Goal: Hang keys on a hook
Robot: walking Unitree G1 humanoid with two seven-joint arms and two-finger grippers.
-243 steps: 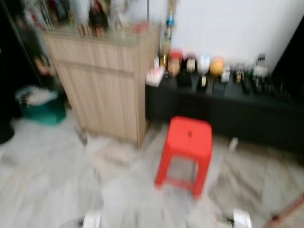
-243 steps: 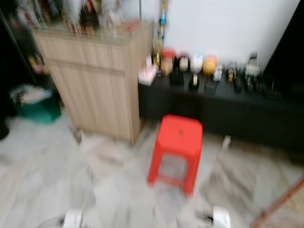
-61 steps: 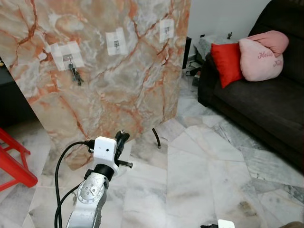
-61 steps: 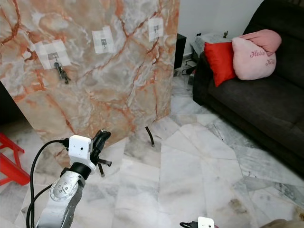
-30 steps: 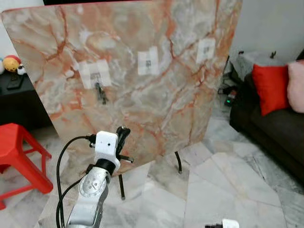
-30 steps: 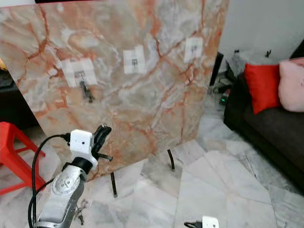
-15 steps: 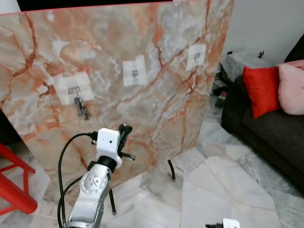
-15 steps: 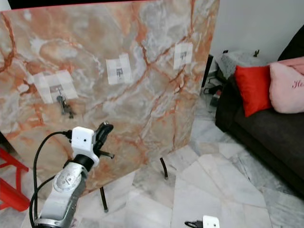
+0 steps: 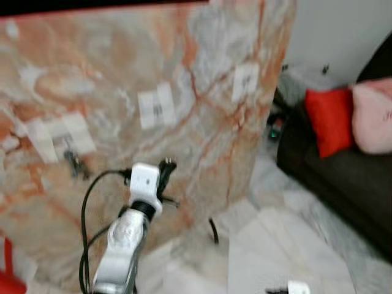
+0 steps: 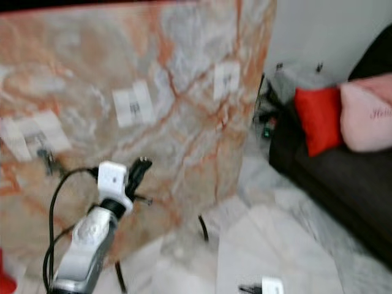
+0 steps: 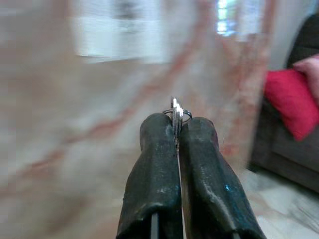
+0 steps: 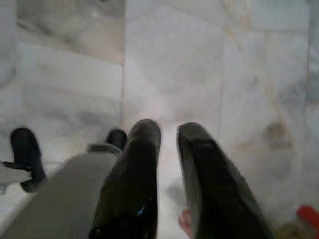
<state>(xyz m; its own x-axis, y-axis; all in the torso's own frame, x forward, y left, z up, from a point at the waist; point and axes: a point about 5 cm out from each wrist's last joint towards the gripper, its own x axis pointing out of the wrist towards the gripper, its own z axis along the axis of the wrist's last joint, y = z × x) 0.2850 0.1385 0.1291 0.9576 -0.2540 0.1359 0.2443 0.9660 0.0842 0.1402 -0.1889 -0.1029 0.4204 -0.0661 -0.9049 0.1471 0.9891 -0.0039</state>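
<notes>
One marble board point(image 9: 202, 92) is seen standing on thin dark legs, and three white patches are counted on it, each with a hook: left point(image 9: 61, 138), middle point(image 9: 156, 107) and right point(image 9: 245, 81). From the left hook one bunch of keys point(image 9: 73, 164) is already hung; the other two hooks are seen bare, though the view is blurred. Two cushions are counted on the dark sofa point(image 9: 343, 177), one red point(image 9: 327, 119) and one pink point(image 9: 373, 116). A strip of red stool point(image 9: 7, 275) is seen at the lower left edge.

Open tiled floor point(image 9: 288, 245) is left between the board's right edge and the sofa.

The left gripper point(image 11: 177, 124) is held up in front of the board, below the middle hook and apart from the surface. Its fingers are pressed together on a key ring point(image 11: 175, 112), whose metal loops are seen poking out at the tips. The right gripper point(image 12: 167, 134) is hung low over the floor, its fingers set slightly apart with nothing between them.
</notes>
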